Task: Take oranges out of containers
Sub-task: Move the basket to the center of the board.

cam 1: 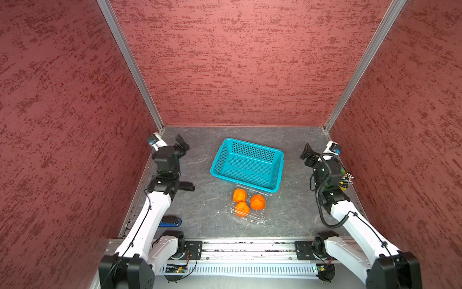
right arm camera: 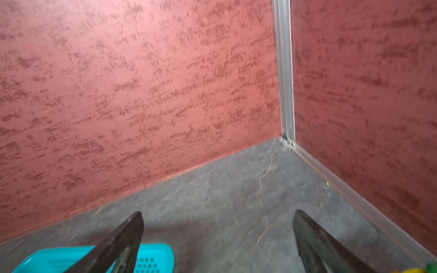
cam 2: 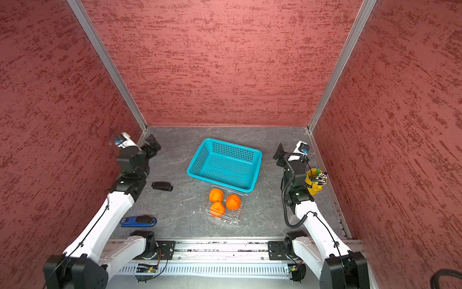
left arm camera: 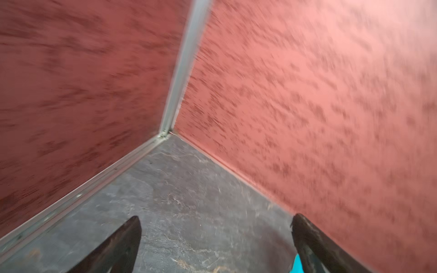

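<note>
Three oranges (cam 1: 239, 195) (cam 2: 216, 195) lie close together in a clear plastic container (cam 1: 260, 220) (cam 2: 233, 219) at the middle front of the table, in both top views. My left gripper (cam 1: 182, 144) (left arm camera: 216, 217) hovers open near the back left corner, far from the fruit, with nothing between its fingers. Over by the back right corner, my right gripper (cam 1: 307, 151) (right arm camera: 218, 212) is also open and empty. Neither wrist view shows the oranges or the container.
A teal perforated basket (cam 1: 252, 143) (right arm camera: 153, 257) stands just behind the container. A small black object (cam 2: 162, 186) and a blue stapler (cam 2: 138, 221) lie at the left. A yellow cup of pens (cam 2: 315, 181) stands by the right arm. Red walls enclose three sides.
</note>
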Tool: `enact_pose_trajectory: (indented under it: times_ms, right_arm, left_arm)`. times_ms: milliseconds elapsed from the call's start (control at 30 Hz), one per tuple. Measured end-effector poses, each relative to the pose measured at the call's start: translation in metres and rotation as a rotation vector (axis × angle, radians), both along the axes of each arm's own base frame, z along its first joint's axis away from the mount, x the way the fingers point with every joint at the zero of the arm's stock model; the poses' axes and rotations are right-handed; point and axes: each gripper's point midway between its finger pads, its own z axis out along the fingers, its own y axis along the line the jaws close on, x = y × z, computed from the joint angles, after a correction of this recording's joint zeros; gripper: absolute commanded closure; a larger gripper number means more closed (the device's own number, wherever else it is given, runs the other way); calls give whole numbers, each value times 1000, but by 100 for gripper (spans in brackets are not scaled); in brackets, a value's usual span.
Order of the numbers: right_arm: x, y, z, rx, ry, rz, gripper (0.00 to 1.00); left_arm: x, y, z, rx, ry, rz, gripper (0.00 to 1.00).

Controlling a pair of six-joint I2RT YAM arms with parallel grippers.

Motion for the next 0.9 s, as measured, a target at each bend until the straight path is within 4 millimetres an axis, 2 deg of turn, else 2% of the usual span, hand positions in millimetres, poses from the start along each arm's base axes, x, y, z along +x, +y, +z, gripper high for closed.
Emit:
enact_pose_trajectory:
  times_ms: [67, 167, 267, 400, 533, 667, 900]
  right_arm:
    - [-8, 12, -23, 18, 105, 29, 13]
    - [-17, 24, -61, 47, 279, 71, 18]
    - [-21, 39, -97, 89, 458, 128, 17]
    - [-21, 66, -134, 148, 650, 219, 15]
    - [-20, 80, -147, 204, 721, 264, 13]
    - [-4, 95, -144, 255, 734, 305, 16]
    - [35, 129, -146, 350, 750, 403, 32]
  left_arm:
    - [-19, 21, -1, -64, 11, 59, 0]
    - [-34, 38, -22, -141, 93, 79, 1]
    - [-25, 24, -52, -210, 222, -19, 1]
    - [2, -11, -97, -303, 413, -191, 0]
    - [25, -56, -135, -320, 579, -331, 1]
    - [41, -104, -156, -314, 669, -463, 0]
    - [64, -146, -183, -359, 735, -582, 1]
